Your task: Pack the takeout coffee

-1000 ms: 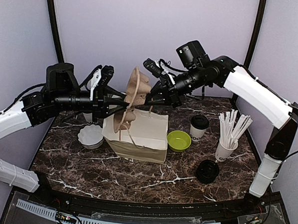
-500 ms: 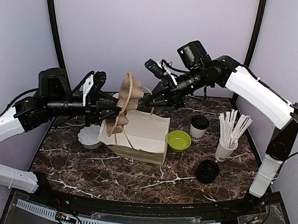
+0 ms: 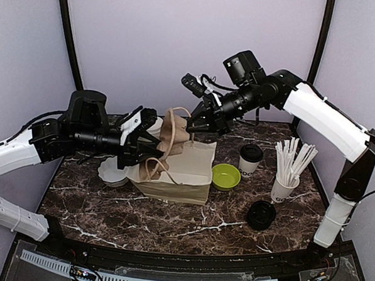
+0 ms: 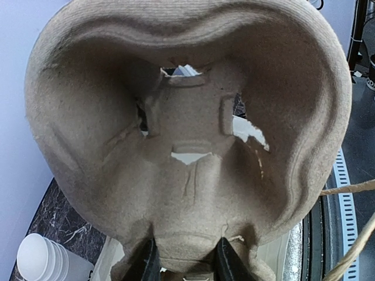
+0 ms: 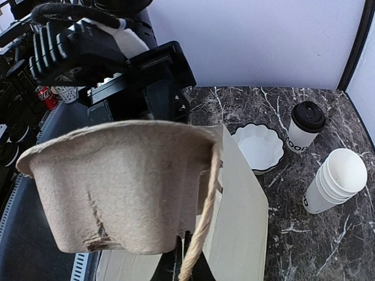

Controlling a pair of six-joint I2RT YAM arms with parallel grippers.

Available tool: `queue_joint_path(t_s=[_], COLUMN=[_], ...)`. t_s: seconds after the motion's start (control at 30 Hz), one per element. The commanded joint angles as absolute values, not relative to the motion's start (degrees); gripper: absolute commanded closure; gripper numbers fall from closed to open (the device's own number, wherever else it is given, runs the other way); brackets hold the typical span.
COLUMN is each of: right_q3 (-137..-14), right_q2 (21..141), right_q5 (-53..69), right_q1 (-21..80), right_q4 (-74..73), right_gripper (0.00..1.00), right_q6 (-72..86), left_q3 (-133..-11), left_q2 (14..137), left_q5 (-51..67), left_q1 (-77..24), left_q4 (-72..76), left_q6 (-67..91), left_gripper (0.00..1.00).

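Observation:
One takeout coffee, a white cup with a black lid, stands right of the paper bag. Another takeout coffee shows in the right wrist view beside a white scalloped bowl. My left gripper is shut on the edge of a brown pulp cup carrier, which is tilted on edge over the bag's mouth. My right gripper is shut on the bag's twine handle and holds it up, close behind the carrier.
A lime-green bowl sits right of the bag. A white cup full of long sticks and a loose black lid are at the right front. A stack of white cups and the scalloped bowl lie left.
My left gripper has lowered the carrier a little over the bag's mouth. The right gripper has stayed put, holding the handle.

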State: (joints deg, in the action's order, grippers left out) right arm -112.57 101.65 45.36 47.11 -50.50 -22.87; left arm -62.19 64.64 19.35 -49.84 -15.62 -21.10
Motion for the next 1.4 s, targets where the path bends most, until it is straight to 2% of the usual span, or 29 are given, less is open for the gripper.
queue_joint_path(t_s=[0.0, 0.27, 0.47, 0.93, 1.23, 1.37], right_q3=[-113.4, -113.3, -115.1, -114.5, -115.1, -115.3], right_q2=[101.0, 101.4, 102.4, 102.0, 103.1, 103.5], right_q5=[44.2, 42.8, 45.4, 47.8, 42.9, 37.1], right_q1=[47.3, 45.7, 46.0, 47.0, 46.8, 46.7], right_q4=[-46.4, -45.1, -45.9, -46.4, -44.5, -42.8], right_gripper=[1.0, 1.0, 1.0, 1.0, 1.0, 1.0], right_q6=[-21.5, -20.1, -19.8, -19.0, -16.4, -15.1], left_q3=[-64.0, -63.9, -68.3, -80.0, -83.2, -84.2], left_q2=[65.4, 62.6, 68.6, 80.3, 80.7, 80.8], left_q5=[16.6, 15.4, 12.3, -8.9, -10.8, -13.3], left_q1=[-51.7, -52.9, -54.3, -61.8, -66.2, -69.7], left_q4=[-22.1, -24.1, -30.7, -42.0, -48.0, -48.3], left_q6=[-24.8, -23.1, -23.4, -23.0, -24.1, -24.8], left_gripper=[0.72, 0.72, 0.73, 0.75, 0.75, 0.75])
